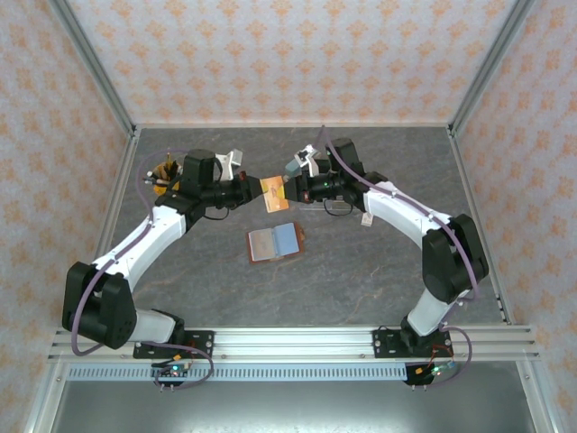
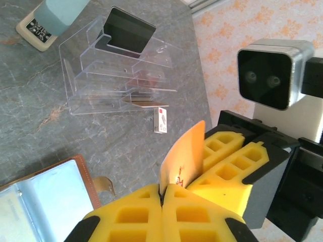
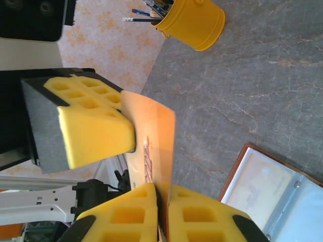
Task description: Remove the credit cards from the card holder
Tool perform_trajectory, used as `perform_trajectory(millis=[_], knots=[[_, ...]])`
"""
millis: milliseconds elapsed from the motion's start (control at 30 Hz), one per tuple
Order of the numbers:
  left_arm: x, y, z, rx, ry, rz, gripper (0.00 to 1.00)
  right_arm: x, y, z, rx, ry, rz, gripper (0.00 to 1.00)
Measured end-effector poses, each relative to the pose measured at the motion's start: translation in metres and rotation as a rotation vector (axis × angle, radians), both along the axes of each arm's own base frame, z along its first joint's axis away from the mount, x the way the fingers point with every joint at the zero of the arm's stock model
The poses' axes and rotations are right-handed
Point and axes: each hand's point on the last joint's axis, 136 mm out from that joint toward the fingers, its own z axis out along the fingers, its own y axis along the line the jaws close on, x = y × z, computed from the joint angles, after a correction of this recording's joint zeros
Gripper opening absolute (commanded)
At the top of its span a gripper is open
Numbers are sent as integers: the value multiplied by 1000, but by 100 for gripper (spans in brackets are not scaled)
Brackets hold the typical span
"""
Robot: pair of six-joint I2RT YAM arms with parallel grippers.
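Two pairs of my yellow foam fingers meet above the middle of the table (image 1: 388,289). Far to the left, a yellow cup (image 3: 194,22) of pens stands near the back wall, well apart from the work. Off to the right, past my right fingers, stand a light blue block (image 2: 58,12) and a clear tiered rack (image 2: 101,75) with a dark card (image 2: 126,33) propped in its top step. A small white tag (image 2: 160,120) lies just beside the rack's low end.

My left gripper (image 1: 252,188) is pressed closed on one end of the orange card (image 1: 272,192). My right gripper (image 1: 289,188) is still closing on the other end, so the card hangs in the air between them. It is thin and glows orange, with small print on its face.

Nearer to me, under the card, the wallet (image 1: 275,242) lies open and flat: brown rim, tan page on the left, light blue page on the right.

Bare grey stone runs left and right of the wallet, out to the patterned walls.
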Motion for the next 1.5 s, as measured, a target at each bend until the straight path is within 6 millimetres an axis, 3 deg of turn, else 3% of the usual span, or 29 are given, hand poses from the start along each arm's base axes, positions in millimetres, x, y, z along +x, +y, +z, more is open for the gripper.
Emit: perform_trajectory(millis=[233, 367, 500, 733, 833, 967, 1233, 1500], knots=[[-2, 12, -20, 84, 69, 36, 71, 0, -2, 3, -20, 5, -31, 0], [1, 31, -23, 184, 81, 87, 87, 7, -15, -5, -102, 20, -128, 0], [-3, 60, -31, 316, 107, 170, 98, 16, -43, -23, -256, 71, -313, 0], [-17, 93, -38, 477, 126, 254, 100, 22, -116, -56, -526, 150, -687, 0], [-19, 100, -37, 515, 116, 271, 100, 19, -138, -68, -650, 105, -711, 0], [-21, 105, -35, 537, 108, 284, 100, 20, -155, -77, -818, -37, -619, 0], [-22, 106, -32, 547, 92, 280, 100, 28, -161, -86, -1030, -310, -295, 0], [-22, 106, -32, 546, 92, 278, 100, 41, -152, -75, -1136, -554, 80, 0]])
